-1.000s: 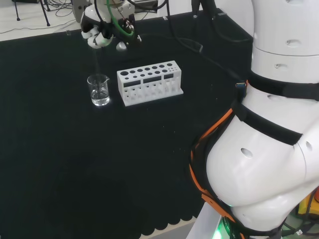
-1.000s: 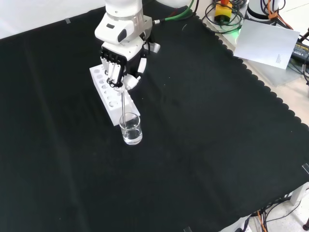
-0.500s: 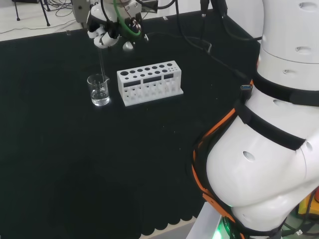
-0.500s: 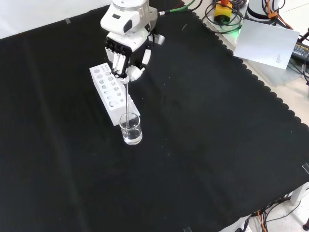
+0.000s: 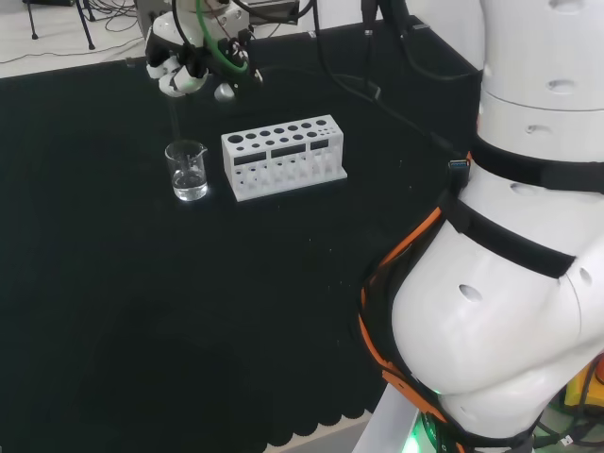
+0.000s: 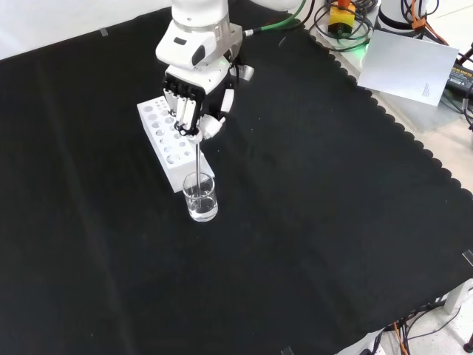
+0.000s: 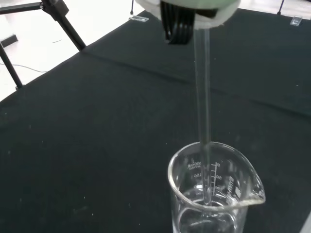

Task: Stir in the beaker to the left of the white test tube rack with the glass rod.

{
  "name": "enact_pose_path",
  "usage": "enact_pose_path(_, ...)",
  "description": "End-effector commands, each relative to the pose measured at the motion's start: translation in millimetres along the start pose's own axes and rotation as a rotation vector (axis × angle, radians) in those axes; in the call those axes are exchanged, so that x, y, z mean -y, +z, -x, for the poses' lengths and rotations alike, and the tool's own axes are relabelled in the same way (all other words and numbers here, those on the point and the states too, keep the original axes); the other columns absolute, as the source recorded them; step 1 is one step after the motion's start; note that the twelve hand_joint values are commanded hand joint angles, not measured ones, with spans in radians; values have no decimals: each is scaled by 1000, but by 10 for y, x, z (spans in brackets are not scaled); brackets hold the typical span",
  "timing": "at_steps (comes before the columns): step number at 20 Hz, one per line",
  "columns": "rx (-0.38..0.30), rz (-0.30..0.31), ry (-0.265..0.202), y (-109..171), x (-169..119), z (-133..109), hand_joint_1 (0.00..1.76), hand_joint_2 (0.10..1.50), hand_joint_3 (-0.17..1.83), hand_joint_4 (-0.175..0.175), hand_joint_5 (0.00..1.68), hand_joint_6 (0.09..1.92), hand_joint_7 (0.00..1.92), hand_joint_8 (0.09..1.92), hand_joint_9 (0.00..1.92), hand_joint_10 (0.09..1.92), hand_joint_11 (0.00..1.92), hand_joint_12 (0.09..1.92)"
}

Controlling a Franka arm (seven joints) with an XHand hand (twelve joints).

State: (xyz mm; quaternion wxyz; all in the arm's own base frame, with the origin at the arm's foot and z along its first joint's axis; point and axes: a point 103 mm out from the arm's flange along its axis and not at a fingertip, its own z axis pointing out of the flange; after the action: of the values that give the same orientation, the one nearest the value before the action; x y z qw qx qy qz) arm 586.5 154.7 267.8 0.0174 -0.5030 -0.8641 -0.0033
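Within beaker (image 7: 214, 194) rim, glass rod (image 7: 203, 97).

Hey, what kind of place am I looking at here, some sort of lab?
Probably a robotics lab set up as a chemistry bench. A white test tube rack and a glass beaker stand on black cloth, and the robot's hand holds a glass rod in the beaker.

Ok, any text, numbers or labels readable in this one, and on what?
Beaker: white graduation marks and small figures printed on the glass, too small and blurred to read.
White sheet of paper beyond the cloth: a small dark mark, not readable.
White test tube rack: no lettering visible.
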Motion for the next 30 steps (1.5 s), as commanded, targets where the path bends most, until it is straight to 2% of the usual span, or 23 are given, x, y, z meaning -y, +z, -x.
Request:
enact_pose_path(1, -17, -4, 8, 26, -104, 56, 1287, 786, 624, -175, 1066, 719, 1065, 1323, 1672, 1040, 1618, 1037)
enact_pose_path(6, 2, -5, 36, 3, -39, 252, 1287, 786, 625, -175, 1067, 719, 1065, 1323, 1672, 1040, 1618, 1037)
enact_pose_path(11, 4, -6, 47, -14, 130, 292, 1287, 786, 625, -175, 1067, 719, 1065, 1323, 1671, 1040, 1618, 1038)
enact_pose_path(18, 9, -3, 25, -33, 237, 86, 1287, 786, 625, -175, 1066, 719, 1064, 1323, 1671, 1041, 1618, 1038)
enact_pose_path(22, -1, -6, 0, -7, 149, -55, 1287, 786, 625, -175, 1066, 719, 1064, 1323, 1671, 1041, 1618, 1038)
enact_pose_path(30, 5, -24, -19, 60, -111, -140, 1287, 786, 624, -175, 1066, 719, 1064, 1323, 1670, 1041, 1618, 1038)
